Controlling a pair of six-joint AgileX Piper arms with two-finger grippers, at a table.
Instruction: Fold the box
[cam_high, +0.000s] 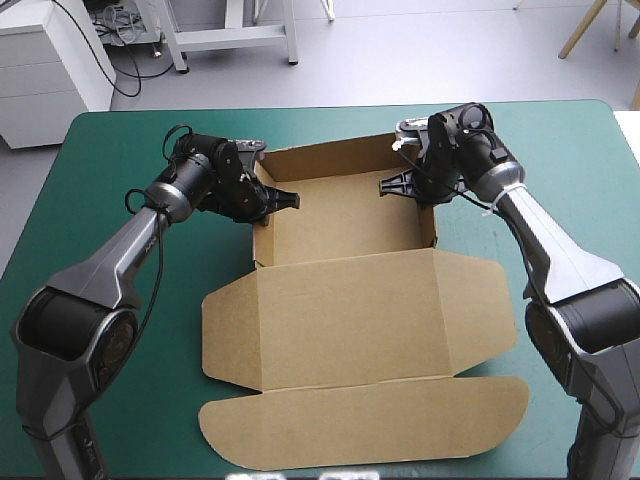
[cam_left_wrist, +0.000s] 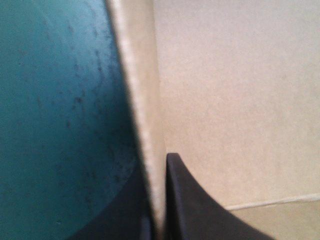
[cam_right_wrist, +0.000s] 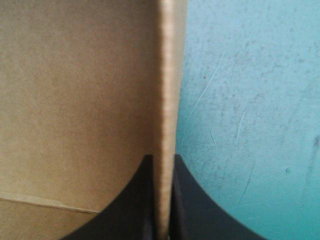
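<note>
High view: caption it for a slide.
Open box, lid flat; left gripper and right gripper clamp its opposite walls.

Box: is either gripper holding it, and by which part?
Both hold the box: the left gripper is shut on its raised left wall, the right gripper on its raised right wall, one finger inside, one outside.
</note>
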